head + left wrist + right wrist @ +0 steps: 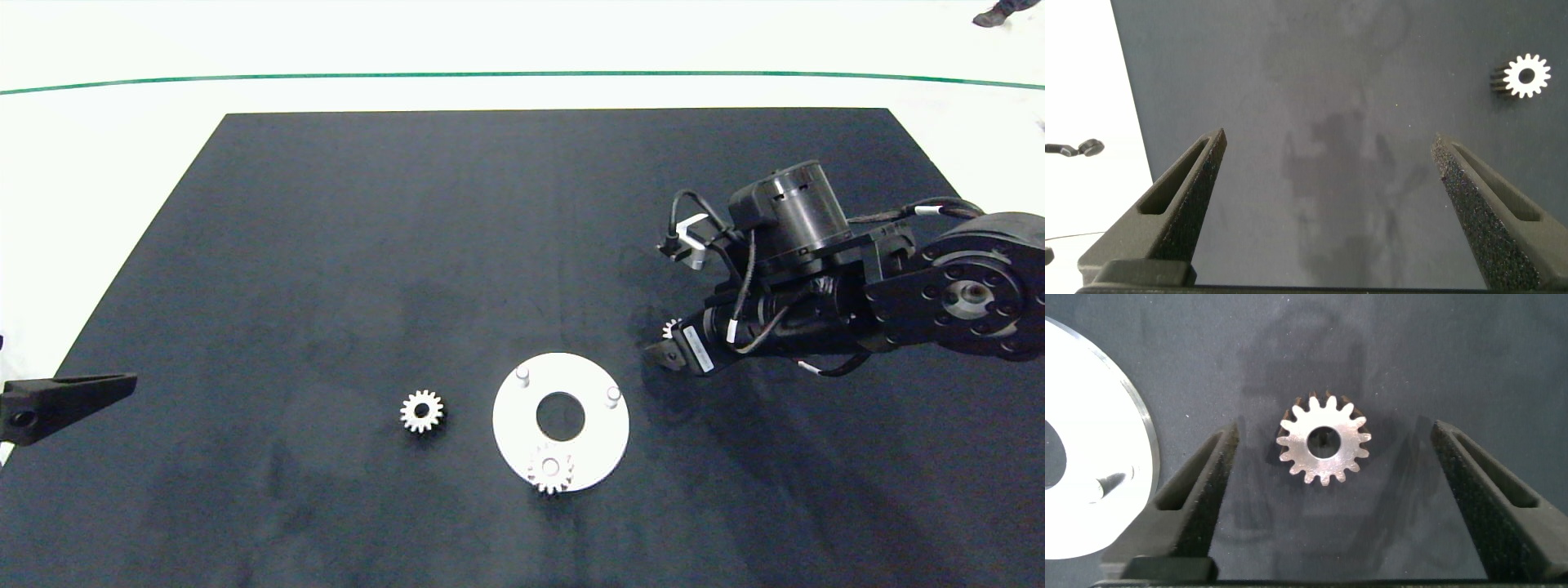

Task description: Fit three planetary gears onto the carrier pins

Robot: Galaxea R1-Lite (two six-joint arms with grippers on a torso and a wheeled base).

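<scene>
Right gripper (1327, 478): mine, fingers spread wide, straddling a gear on the black mat (326, 245) just beside the disc's right edge; nothing held yet.
Gear between fingers (1323, 441): lies flat, bore up, clear gaps to both pads; in the head view only a few teeth (671, 328) show past my wrist.
Left gripper (1327, 163): mine too, parked at the mat's left edge, fingers apart and empty.
Carrier disc (506, 425): white, big centre hole, flat on the mat near the front middle.
Seated gear (550, 469): already on the front pin, teeth overhanging the disc rim.
Bare pins: rear-left pin (522, 374) and right pin (613, 395) both empty.
Loose gear (422, 411): flat on the mat just left of the disc.
Progress: I judge one of three done, second pick not yet made.
Risk, grasp: the gear is thin and toothed; if my pads close on tooth tips off-centre, it may pivot or skid on the mat.
Risk, height: pinching too high could squirt it out.
Risk, disc: the rim (1135, 416) is near one finger; a drift that way could nudge the disc and shift the pins.
Risk, seating: a tilted gear could jam on its pin.
</scene>
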